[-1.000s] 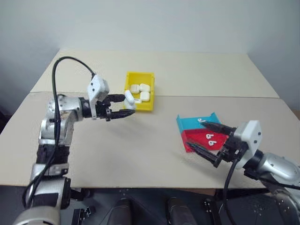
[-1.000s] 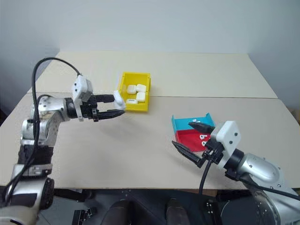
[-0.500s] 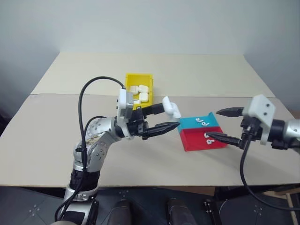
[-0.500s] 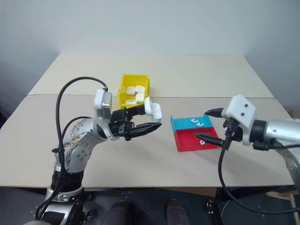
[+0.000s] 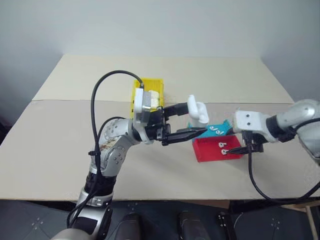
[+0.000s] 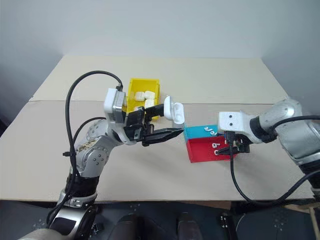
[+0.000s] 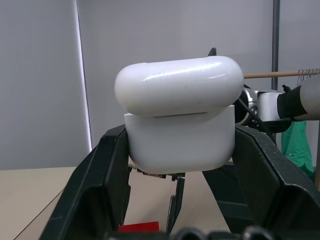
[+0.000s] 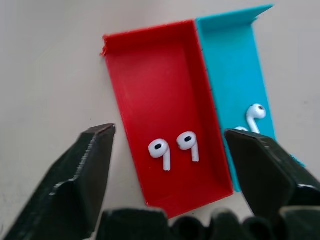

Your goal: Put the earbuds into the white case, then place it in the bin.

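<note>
Now right hand (image 8: 165, 150) lower over earbuds (image 8: 172, 147)

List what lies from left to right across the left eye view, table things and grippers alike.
Yellow bin → left gripper holding the white case → red tray → right gripper.

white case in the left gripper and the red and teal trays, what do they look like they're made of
The small rounded white case looks like glossy hard plastic: smooth shell, soft window highlights, a thin lid seam. The shallow red tray and shallow teal tray look like matte thin-walled plastic, possibly printed; the red one's corner edge is slightly ragged. That last guess is uncertain.
</note>
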{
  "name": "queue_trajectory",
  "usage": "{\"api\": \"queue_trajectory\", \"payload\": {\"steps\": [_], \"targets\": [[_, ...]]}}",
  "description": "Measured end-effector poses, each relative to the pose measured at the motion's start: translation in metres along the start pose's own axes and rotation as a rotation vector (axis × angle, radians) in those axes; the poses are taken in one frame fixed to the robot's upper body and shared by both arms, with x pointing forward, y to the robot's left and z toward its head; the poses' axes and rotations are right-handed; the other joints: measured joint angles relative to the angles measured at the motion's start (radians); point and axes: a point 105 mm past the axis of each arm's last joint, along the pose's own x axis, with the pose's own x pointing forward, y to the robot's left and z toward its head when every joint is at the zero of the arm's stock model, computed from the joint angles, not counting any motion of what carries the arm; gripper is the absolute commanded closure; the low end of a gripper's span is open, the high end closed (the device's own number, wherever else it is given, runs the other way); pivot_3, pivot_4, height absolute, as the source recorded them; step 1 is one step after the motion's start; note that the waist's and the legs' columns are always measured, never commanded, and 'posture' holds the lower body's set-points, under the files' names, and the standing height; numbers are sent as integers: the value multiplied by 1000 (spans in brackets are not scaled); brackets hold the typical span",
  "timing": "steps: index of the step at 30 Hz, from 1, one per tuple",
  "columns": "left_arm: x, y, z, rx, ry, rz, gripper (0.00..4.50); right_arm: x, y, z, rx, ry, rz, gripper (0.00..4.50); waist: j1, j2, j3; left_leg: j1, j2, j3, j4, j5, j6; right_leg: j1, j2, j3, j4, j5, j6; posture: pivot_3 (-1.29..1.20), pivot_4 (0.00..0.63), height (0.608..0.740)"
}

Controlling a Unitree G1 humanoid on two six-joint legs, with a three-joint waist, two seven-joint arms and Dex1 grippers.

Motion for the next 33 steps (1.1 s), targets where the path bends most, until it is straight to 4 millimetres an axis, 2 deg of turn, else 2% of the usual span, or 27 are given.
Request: {"api": "queue_trajectory", "payload": {"steps": [1, 12, 18, 25, 33], "targets": [[-1, 0, 0, 1, 4, -1, 1712, 2, -1, 0, -12, 2, 16, 1914, -2, 0, 0, 0, 0, 0, 0, 0, 0, 0, 0, 0, 0, 0, 0, 0, 150, 740], [-3, -1, 1, 9, 13, 8, 1712, 14, -3, -10, -59, 62, 71, 1914, 2, 1, 0, 0, 0, 0, 0, 0, 0, 0, 0, 0, 0, 0, 0, 0, 150, 740], [-5, -10, 0, 1, 8, -3, 1712, 24, 0, -26, -69, 116, 88, 1914, 1, 1, 0, 0, 0, 1, 0, 0, 0, 0, 0, 0, 0, 0, 0, 0, 150, 740], [-5, -12, 1, 2, 8, 2, 1712, 39, 0, -35, -54, 136, 106, 1914, 0, 1, 0, 0, 0, 1, 0, 0, 0, 0, 0, 0, 0, 0, 0, 0, 150, 740], [-7, -11, 0, 3, 20, 14, 1712, 48, -8, -41, -50, 156, 84, 1914, -1, 1, 0, 1, 0, 1, 0, 0, 0, 1, 0, 0, 0, 0, 0, 0, 150, 740]]}}
